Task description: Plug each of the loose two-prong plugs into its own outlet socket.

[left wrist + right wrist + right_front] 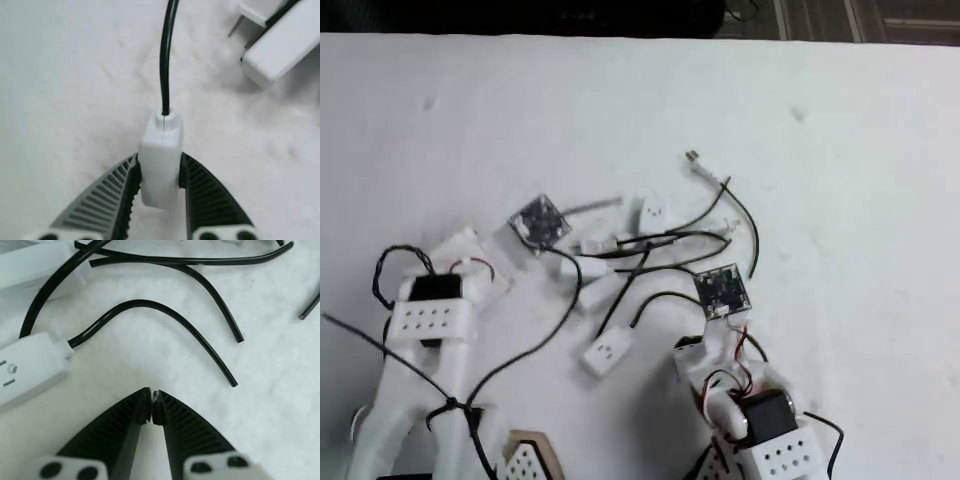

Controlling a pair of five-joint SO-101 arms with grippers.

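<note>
My left gripper (pixel 160 172) is shut on a white two-prong plug (pixel 161 162); its black cord (pixel 167 55) runs straight away from the fingers. In the high view this gripper (pixel 470 250) sits at the left, near the cable tangle. My right gripper (pixel 151 401) is shut with nothing between its fingertips, just above the white table. A white outlet socket (pixel 27 367) with a black cord lies beside it; in the high view that socket (pixel 607 352) is left of the right gripper (pixel 688 350). A second white socket (pixel 655 212) lies farther back.
Loose black cords (pixel 660 250) cross the middle of the table, with free ends (pixel 235 384) near the right gripper. Two small square boards (pixel 540 222) (pixel 722 290) are mounted on my grippers. White blocks (pixel 280 42) sit beyond the held plug. A wooden-edged piece (pixel 530 455) is at the front.
</note>
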